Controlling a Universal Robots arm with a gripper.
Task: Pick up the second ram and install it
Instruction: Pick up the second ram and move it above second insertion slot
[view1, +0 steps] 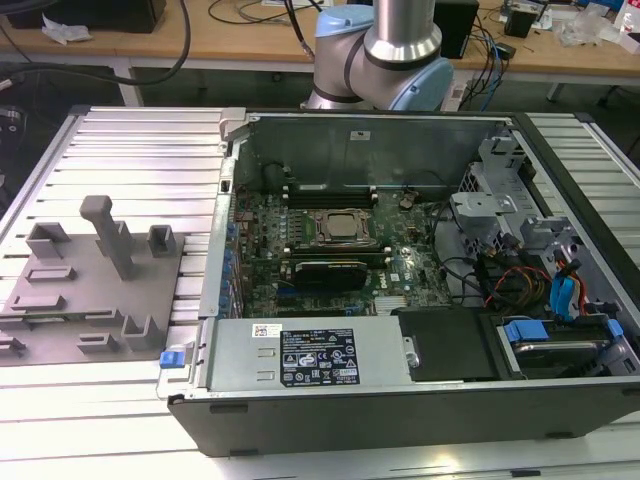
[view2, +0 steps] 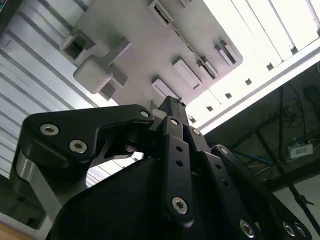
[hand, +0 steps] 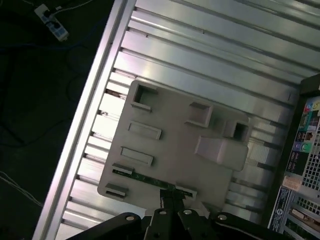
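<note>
On the exterior view's left, a grey tray (view1: 95, 300) rests on the ribbed table. To its right, the open computer case (view1: 400, 400) carries a printed label (view1: 315, 368). In the first wrist view, the second ram (hand: 142, 178) stands on its long side along the tray's edge. The gripper (hand: 171, 197) hangs near the ram's right end, its jaws drawn together on nothing.

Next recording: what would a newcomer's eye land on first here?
The open computer case spreads across the exterior view's middle and right, its CPU seated at the centre of the motherboard. On that view's left lies a grey moulded tray. In the first wrist view the gripper hangs right by the second ram, a thin strip standing along the tray's edge.
</note>
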